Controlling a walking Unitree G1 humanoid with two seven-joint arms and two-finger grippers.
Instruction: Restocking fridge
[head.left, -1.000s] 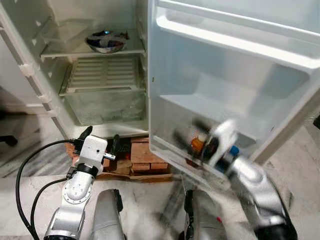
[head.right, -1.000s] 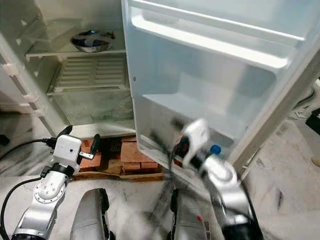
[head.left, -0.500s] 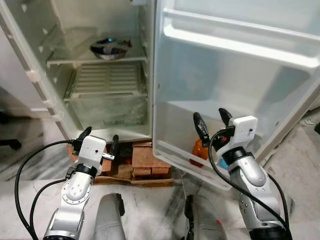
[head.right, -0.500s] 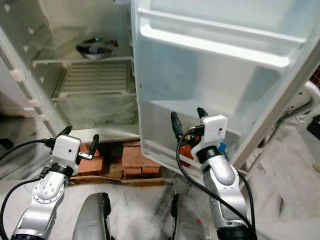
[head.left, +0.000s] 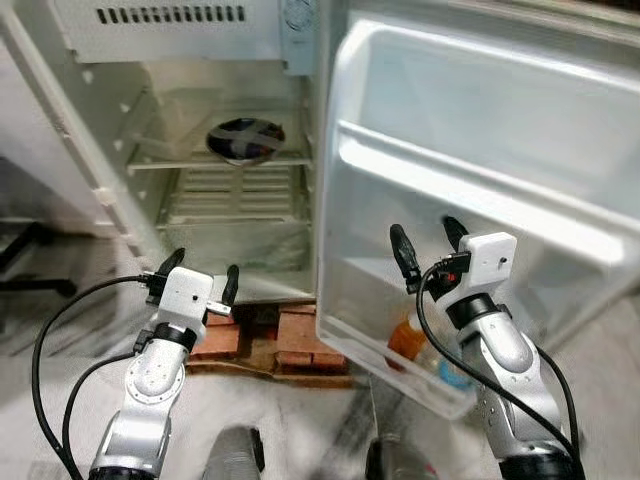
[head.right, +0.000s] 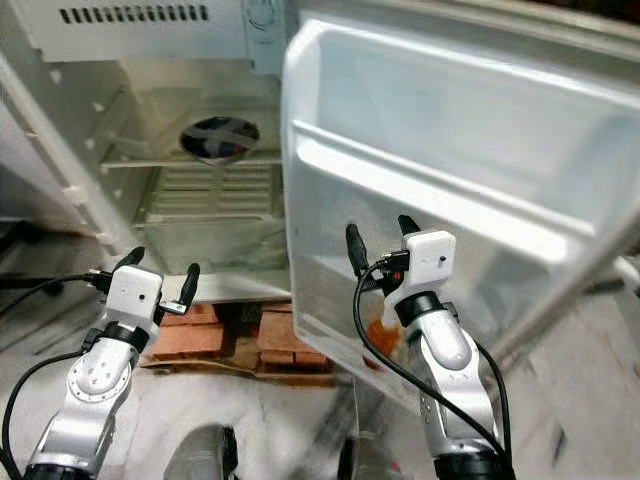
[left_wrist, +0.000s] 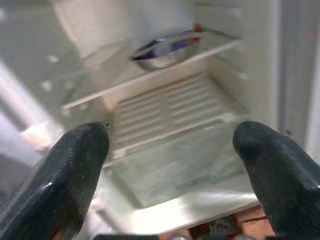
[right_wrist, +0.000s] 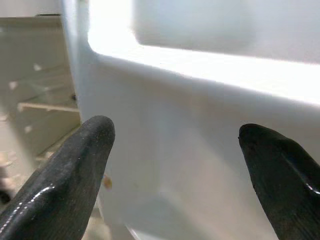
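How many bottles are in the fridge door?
2. An orange bottle stands in the bottom rack of the fridge door, and a blue-capped bottle stands beside it, partly behind the right arm. More may be hidden there.

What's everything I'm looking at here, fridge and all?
Fridge: one, white, open, ahead.
Fridge door: one, white, swung open on the right.
Bowl: one, dark and shiny, on the upper shelf.
Crisper drawer: one, clear, at the bottom.
Orange bottle: one, in the lowest door rack.
Blue-capped bottle: one, beside it, blurred.
Bricks: several, red, under the fridge.
Left gripper: black fingers, open, before the crisper.
Right gripper: black fingers, open, at the door.
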